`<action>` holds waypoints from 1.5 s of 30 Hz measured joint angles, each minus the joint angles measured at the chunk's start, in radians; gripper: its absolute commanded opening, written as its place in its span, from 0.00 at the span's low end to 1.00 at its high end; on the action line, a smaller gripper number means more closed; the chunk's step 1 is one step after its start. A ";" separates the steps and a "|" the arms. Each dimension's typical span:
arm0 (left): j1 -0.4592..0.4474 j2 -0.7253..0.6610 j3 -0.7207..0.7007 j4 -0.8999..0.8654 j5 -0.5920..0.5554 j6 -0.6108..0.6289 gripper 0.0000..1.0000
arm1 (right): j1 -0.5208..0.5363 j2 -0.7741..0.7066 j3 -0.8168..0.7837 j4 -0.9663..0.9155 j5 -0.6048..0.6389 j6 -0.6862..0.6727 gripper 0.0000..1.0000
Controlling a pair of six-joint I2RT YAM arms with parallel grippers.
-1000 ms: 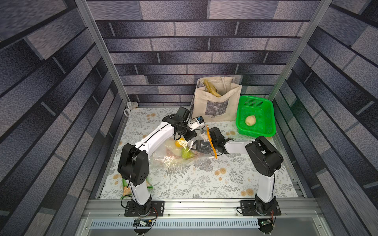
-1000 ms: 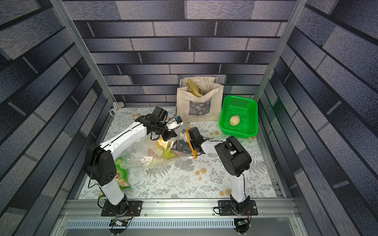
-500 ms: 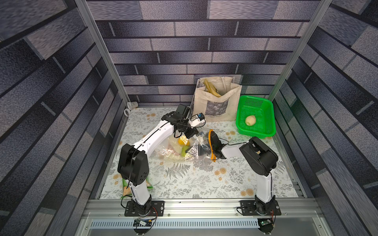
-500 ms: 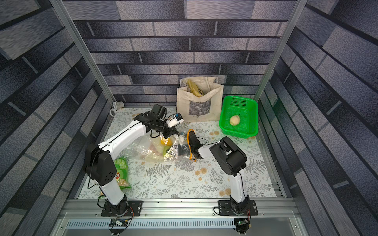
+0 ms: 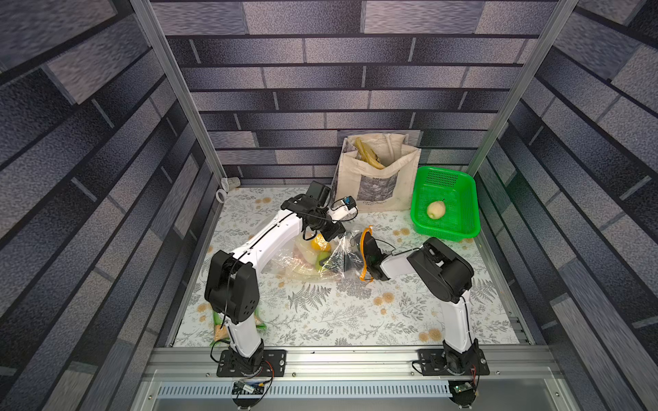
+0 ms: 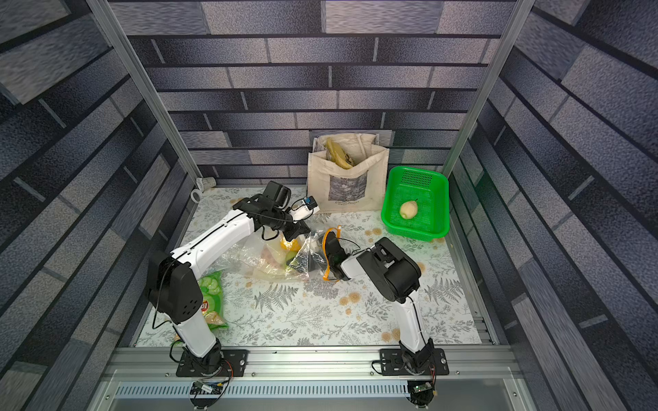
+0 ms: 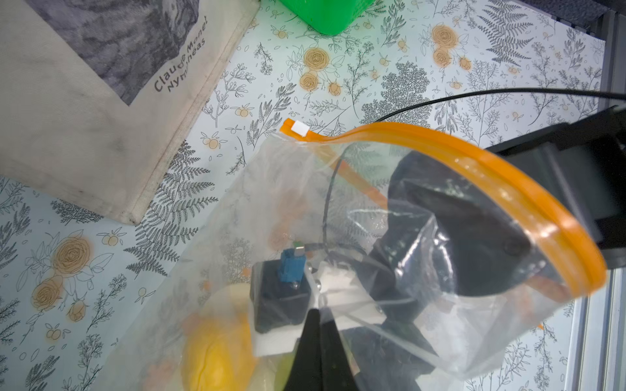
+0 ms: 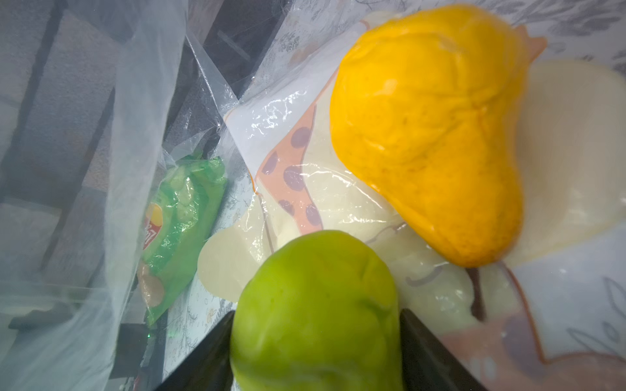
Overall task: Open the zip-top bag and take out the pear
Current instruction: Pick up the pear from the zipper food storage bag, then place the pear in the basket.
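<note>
Seven entries, listed left to right. Crisp packet: flat on the bench, no part of the job. My left claw: clenched on a pinch of film of the zip-top bag, holding its mouth up off the bench. Orange zip strip: parted into a wide loop, so I judge the opening step done. Yellow pear: inside the bag, just beside the green pear. My right claw: inside the bag, arm passing through the mouth, one jaw at each flank of the green pear; whether it grips I cannot tell. Tote bag: upright at the back. Green basket: one pale pear lying in it. Outstanding, by my reckoning: seat the grip and draw the green pear out through the loop.
</note>
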 measured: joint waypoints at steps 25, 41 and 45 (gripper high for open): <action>0.040 0.000 -0.021 0.000 -0.056 -0.032 0.00 | -0.086 -0.134 -0.201 0.147 0.011 0.239 0.61; 0.040 0.001 -0.021 -0.002 -0.078 -0.032 0.00 | -0.332 -0.587 -0.245 -0.245 0.062 0.131 0.63; 0.040 0.001 -0.029 0.000 -0.078 -0.032 0.00 | -0.411 -0.658 -0.195 -0.437 0.099 0.075 0.63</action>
